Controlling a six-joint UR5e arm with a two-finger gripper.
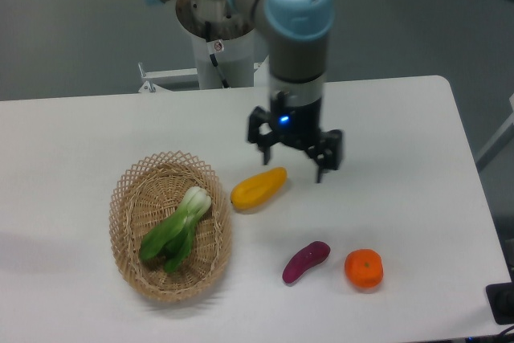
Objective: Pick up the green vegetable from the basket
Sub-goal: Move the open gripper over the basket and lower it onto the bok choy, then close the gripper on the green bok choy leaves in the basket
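The green vegetable, a small bok choy with a white stem end and dark leaves, lies slantwise inside the basket, an oval tan wicker one at the table's left. My gripper hangs over the middle of the table, well to the right of the basket and just above and right of the yellow fruit. Its two fingers are spread apart and hold nothing.
A yellow oblong fruit lies just right of the basket. A purple piece and an orange sit near the front right. The arm's white base stands behind the table's far edge.
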